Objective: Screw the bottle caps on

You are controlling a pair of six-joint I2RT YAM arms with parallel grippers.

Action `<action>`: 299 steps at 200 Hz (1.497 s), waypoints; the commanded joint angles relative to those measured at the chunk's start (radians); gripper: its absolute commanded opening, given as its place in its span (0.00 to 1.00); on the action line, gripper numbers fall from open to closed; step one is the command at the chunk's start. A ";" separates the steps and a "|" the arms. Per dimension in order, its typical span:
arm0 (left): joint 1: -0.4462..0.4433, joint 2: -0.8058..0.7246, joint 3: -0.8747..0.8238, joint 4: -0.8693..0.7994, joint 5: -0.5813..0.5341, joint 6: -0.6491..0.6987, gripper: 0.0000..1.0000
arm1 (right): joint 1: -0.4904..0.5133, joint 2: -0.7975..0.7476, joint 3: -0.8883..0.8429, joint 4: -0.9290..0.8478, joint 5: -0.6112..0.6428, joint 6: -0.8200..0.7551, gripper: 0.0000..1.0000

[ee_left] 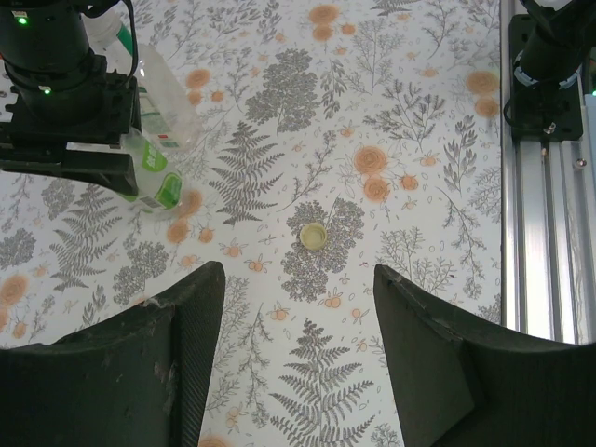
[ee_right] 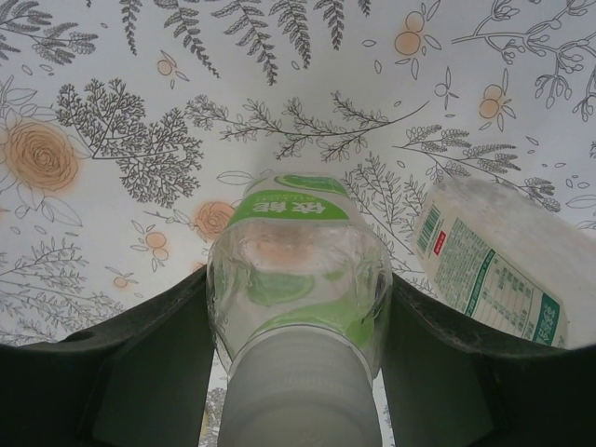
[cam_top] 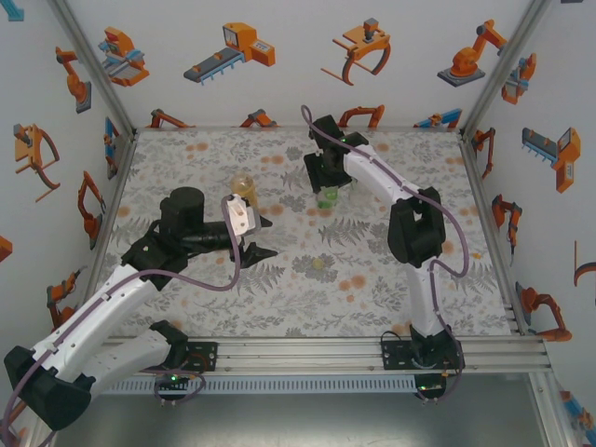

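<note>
**Left gripper (ee_left: 298,279) wide and empty, cap (ee_left: 313,236) may skid**

That pale yellow-green cap lies flat on the table (ee_left: 419,140) at 12 o'clock from the jaws. An off-centre pinch could flick it away. Right gripper (ee_right: 296,289) clamps the green-labelled bottle (ee_right: 289,209); a slack hold lets it spin during threading.
</note>
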 commanded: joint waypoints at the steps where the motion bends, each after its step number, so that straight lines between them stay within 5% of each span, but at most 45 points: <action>1: 0.006 0.008 0.006 0.007 0.024 -0.021 0.61 | 0.000 0.019 0.016 -0.009 0.033 -0.016 0.49; 123: 0.006 0.012 0.008 0.015 0.032 -0.029 0.61 | 0.000 -0.041 0.001 0.014 0.038 0.026 0.70; 242: 0.019 0.015 -0.001 0.030 0.013 -0.033 0.60 | 0.001 -0.225 0.037 -0.054 -0.016 0.025 0.70; 299: 0.064 -0.065 -0.054 0.112 -0.111 -0.067 0.63 | 0.021 -0.415 -0.190 0.145 -0.148 0.055 0.67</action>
